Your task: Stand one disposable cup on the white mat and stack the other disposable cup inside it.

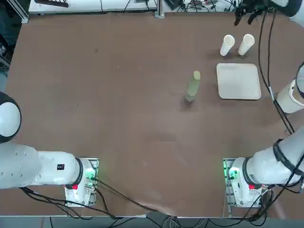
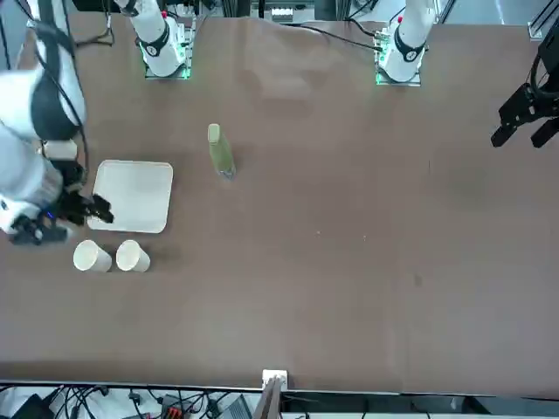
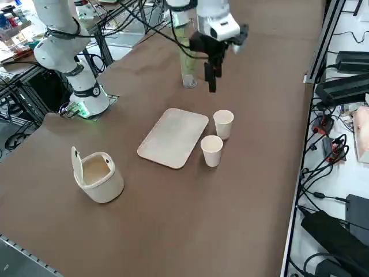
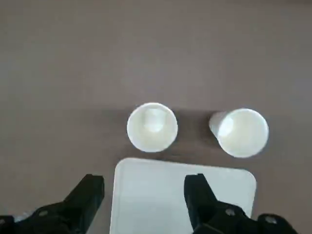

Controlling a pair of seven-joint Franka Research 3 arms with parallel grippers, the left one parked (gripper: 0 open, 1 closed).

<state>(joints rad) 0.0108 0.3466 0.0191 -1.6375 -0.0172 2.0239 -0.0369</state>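
Pale green bottle (image 1: 193,86) stands upright on the brown table (image 1: 118,95), left of centre-right | round white lidded container (image 3: 98,175) sits open near the table's right edge

- In the right wrist view, white mat (image 4: 183,195) was cut by the picture's edge; only its part nearest the two cups showed.
- Right gripper (image 4: 144,192): fingertips in view, wide apart, the rest cut off in the wrist view.
- Top view: right arm (image 1: 278,161) ran out of frame at the side; the round white container (image 1: 290,97) was partly cut off there.
- Green bottle (image 1: 193,86) label, if any, too small to read.
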